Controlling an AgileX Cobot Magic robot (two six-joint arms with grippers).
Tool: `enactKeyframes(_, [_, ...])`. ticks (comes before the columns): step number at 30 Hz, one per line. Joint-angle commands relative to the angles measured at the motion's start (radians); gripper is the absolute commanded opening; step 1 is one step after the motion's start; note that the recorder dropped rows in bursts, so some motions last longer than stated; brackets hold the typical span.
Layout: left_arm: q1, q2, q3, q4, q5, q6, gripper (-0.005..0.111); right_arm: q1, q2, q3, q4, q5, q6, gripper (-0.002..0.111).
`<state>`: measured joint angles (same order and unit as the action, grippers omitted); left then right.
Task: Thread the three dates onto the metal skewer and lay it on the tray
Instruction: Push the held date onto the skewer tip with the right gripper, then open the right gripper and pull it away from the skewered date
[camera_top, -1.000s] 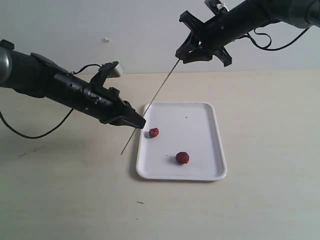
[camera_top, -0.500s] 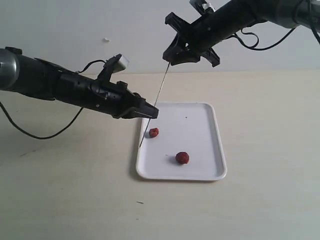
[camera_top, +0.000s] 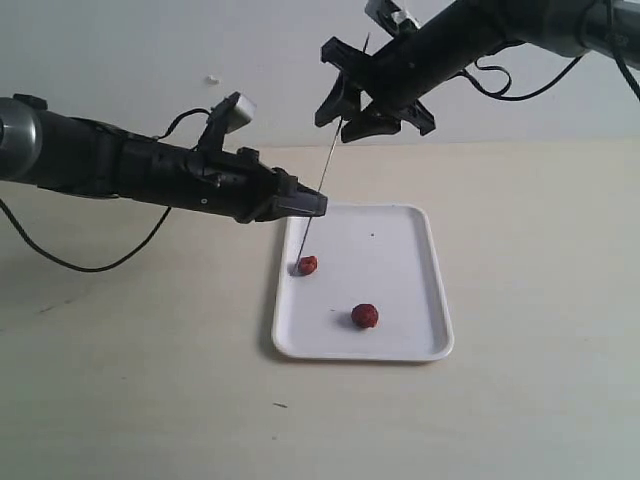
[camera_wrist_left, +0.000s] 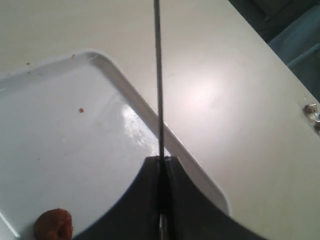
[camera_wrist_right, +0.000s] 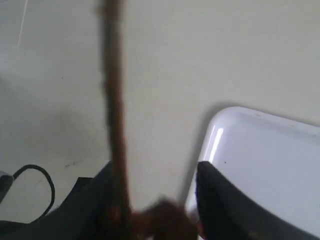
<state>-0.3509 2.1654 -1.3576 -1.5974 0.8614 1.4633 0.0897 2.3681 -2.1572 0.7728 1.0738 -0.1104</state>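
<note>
Since the last frame the left gripper (camera_top: 312, 205), pressed shut on the metal skewer (camera_top: 327, 160), has shifted right to the tray (camera_top: 400, 225) left rim. The skewer is steeper, tip at the left date (camera_top: 307, 265). The second date (camera_top: 365, 316) sits mid-tray, with the right half bare. The right gripper (camera_top: 368, 105) is above; closure unclear.

Flat white rectangular tray (camera_top: 400, 250): glossy, plain, with one tiny red speck seen in the left wrist view. Small wrinkled red-brown date (camera_top: 308, 265) at frame centre; second red-brown date (camera_top: 365, 316) just below centre, same hue. Thin grey metal skewer (camera_top: 328, 170): a dark grey line, blurred to rusty brown in the right wrist view. Left gripper (camera_top: 322, 205) and right gripper (camera_top: 362, 112): matt black jaws on black arms. Table (camera_top: 520, 400): plain pale cream. Wall (camera_top: 150, 50): unpatterned off-white.
</note>
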Motion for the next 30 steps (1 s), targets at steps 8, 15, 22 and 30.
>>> enactKeyframes(8, [0.01,-0.013,-0.007,0.034,-0.012,-0.004,0.0,-0.005,-0.066,0.005,-0.055,0.046,-0.115,0.068])
enactKeyframes(15, [0.113,-0.036,-0.007,0.126,0.059,-0.056,0.0,-0.021,-0.131,0.005,-0.24,0.11,-0.113,0.068])
enactKeyframes(22, [0.263,-0.077,-0.007,0.225,0.249,-0.111,0.0,-0.014,-0.146,0.026,-0.353,0.147,-0.231,0.068])
enactKeyframes(30, [0.317,-0.078,-0.007,0.227,0.314,-0.111,0.0,0.072,-0.139,0.123,-0.344,0.147,-0.369,0.052])
